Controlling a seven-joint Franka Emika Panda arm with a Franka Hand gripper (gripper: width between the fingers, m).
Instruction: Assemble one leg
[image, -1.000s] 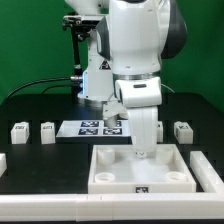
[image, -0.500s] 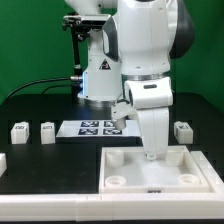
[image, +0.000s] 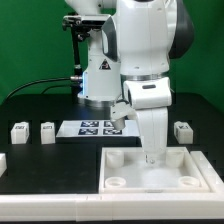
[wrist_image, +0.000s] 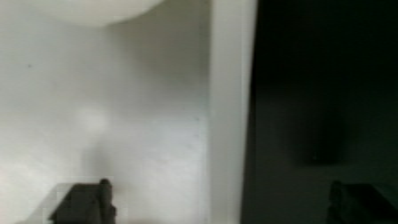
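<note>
Three small white legs show in the exterior view: two at its left (image: 19, 131) (image: 47, 131) and one at its right (image: 182, 130), all lying on the black table. My gripper (image: 152, 155) is low over the far rim of the large white tray (image: 125, 170). In the wrist view my gripper (wrist_image: 222, 200) is open, its two dark fingers (wrist_image: 80, 202) wide apart. They straddle the tray's white rim (wrist_image: 231, 110), with one over the tray floor and the other over the black table. It holds nothing, and no leg is near it.
The marker board (image: 92, 127) lies behind the tray, left of the arm. The robot base (image: 100, 75) stands at the back. A white rail (image: 50, 205) runs along the table's front edge. A round corner socket (image: 117, 183) shows in the tray.
Between one second and half a second ago, the arm and the tray shifted together toward the exterior view's right. Since then only my gripper has moved, opening.
</note>
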